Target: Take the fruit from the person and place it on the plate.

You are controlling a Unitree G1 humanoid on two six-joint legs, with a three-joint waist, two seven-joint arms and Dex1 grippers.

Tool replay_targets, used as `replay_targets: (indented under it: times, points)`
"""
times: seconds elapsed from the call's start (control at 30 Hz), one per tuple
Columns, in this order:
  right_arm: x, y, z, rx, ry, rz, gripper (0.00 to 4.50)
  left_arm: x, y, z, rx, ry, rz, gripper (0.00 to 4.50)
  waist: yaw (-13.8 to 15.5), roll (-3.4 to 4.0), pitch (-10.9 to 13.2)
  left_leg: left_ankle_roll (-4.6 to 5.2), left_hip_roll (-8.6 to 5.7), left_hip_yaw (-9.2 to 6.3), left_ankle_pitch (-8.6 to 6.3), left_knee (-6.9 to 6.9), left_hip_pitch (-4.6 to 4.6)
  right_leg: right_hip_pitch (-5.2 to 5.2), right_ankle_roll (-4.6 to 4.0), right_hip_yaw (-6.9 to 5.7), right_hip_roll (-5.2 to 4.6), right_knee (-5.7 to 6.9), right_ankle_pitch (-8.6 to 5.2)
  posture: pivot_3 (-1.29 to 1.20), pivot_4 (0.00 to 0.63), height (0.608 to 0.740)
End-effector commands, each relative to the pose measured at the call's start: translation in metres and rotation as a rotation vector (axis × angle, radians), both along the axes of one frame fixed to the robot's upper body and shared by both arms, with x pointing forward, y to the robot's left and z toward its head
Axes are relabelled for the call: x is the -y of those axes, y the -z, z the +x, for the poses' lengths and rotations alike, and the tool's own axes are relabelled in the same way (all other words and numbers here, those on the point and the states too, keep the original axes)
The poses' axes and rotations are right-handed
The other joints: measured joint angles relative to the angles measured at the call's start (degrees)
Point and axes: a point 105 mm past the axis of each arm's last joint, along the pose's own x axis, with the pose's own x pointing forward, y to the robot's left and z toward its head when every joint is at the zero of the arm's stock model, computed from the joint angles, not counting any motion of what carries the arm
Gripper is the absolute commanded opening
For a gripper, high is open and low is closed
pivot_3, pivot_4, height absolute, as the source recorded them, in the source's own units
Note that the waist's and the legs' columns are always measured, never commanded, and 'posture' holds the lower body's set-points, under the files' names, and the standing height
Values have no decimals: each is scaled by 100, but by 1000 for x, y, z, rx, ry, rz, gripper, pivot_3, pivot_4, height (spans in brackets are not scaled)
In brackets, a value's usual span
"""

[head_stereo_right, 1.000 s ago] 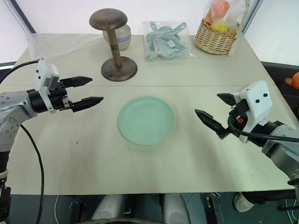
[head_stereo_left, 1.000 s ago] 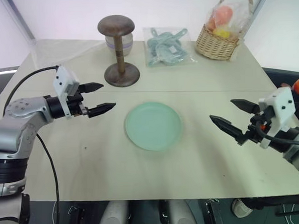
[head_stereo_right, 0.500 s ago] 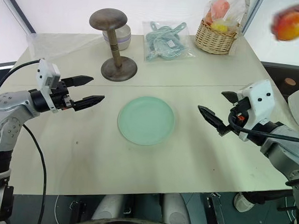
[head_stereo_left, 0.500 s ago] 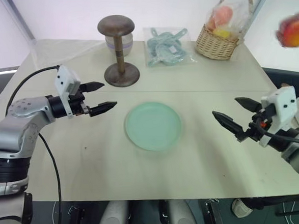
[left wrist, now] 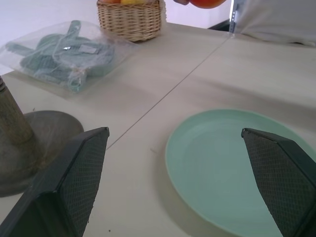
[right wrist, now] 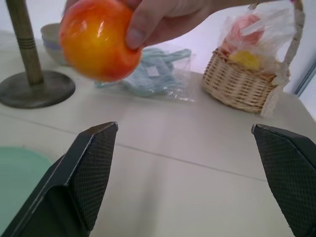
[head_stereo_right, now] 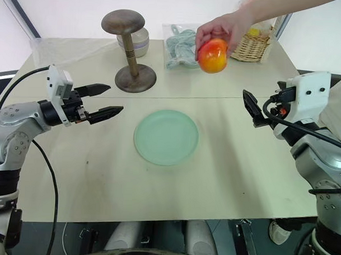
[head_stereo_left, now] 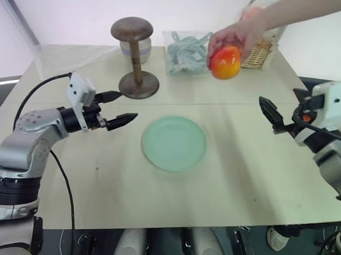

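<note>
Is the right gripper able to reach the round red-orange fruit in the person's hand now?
Probably yes. The right gripper is open and faces the round red-orange fruit, held above the table in the person's hand; nothing lies between them.

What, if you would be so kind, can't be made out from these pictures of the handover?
- The person: the picture's edge cuts the arm off in both eye views.
- The fruit: its far side is hidden by the person's fingers; in the left wrist view the top edge crops it.
- The wicker basket: its contents are blurred by plastic wrap.
- The bowl: mostly hidden behind the wooden stand.
</note>
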Motion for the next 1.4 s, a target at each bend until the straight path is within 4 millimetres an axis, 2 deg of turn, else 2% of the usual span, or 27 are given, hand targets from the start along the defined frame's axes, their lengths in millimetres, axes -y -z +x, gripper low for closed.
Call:
replay_targets:
  times: [0.03,0.23,0.4,0.7,1.03,1.4]
  points:
    - [-8,-14,0,80,19,3,4447,4,-8,-1,39,9,2,4500,-1,0,0,0,0,0,0,0,0,0,0,0,-1,0,0,0,150,740]
    - [-27,-18,8,106,-14,39,4447,6,-7,0,38,11,-2,4500,-6,1,0,0,0,0,0,0,0,-1,0,0,0,1,0,0,150,740]
    - [-57,-24,16,132,-92,53,4447,8,-7,0,37,13,-8,4500,-17,2,1,0,0,0,0,0,0,-5,0,1,0,3,0,0,150,740]
    - [-84,-22,34,124,-172,98,4447,10,-7,-2,36,12,-12,4500,-15,2,1,0,-3,0,0,-1,-2,-6,0,0,-4,2,0,0,150,740]
    - [-81,-23,57,139,-174,79,4447,10,-7,-4,37,1,-16,4500,-16,2,1,1,-2,0,0,-5,-2,-7,0,-1,-3,2,0,0,150,740]
    - [-82,-33,68,176,-190,60,4447,9,-7,-8,36,-4,-18,4500,-28,4,2,1,-2,0,-1,-8,-2,-9,0,-1,-4,2,1,0,150,740]
